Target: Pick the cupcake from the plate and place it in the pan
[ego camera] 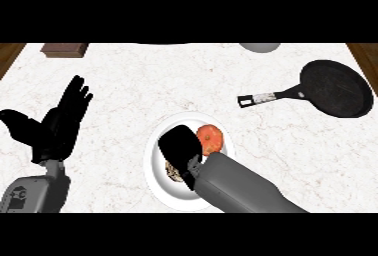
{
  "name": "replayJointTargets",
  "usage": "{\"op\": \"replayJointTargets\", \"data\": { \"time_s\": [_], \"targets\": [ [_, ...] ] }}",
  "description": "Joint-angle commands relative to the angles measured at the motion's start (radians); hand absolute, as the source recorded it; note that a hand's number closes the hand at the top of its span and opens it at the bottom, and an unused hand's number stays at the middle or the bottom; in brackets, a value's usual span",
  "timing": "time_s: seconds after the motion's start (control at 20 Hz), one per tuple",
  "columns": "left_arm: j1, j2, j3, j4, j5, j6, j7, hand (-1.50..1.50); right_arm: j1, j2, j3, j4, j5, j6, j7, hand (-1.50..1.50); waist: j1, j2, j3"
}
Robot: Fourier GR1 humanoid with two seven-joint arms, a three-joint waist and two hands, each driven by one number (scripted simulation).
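Hovering over one plate point(164, 192) with one cupcake point(211, 138), right hand point(180, 145) fingers unclear, left hand point(60, 122) open, one pan point(336, 89)

We find no readable text, no brand or number, only faint pale marks on the pan handle point(267, 97) at right of centre, too small for us to make out

Bright, even light; faint shadows

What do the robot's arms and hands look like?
Both forearms are smooth grey casings, the right forearm tube-like, the left forearm boxier with small dark markings. Each ends in a black hand with fingers and thumb: left hand, right hand. No cables show.
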Motion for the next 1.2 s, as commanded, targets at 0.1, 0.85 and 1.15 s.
{"op": "replayJointTargets", "data": {
  "time_s": [0.1,0.85,1.15],
  "targets": [
    [-0.076,-0.007,0.014,0.025,-0.022,0.027,0.060,0.00,-0.014,0.003,-0.026,0.049,-0.010,-0.026,-0.062,1.50,-0.006,0.005,0.000],
    [0.028,0.017,0.053,-0.032,0.007,-0.012,0.004,0.00,-0.122,-0.360,-0.575,0.249,0.117,-0.325,0.593,1.50,-0.053,0.028,-0.008],
    [-0.015,0.003,0.003,-0.042,-0.001,-0.034,0.012,0.00,-0.348,-0.510,-0.615,0.421,0.290,-0.326,0.902,1.50,0.063,0.046,-0.009]
  ]
}}
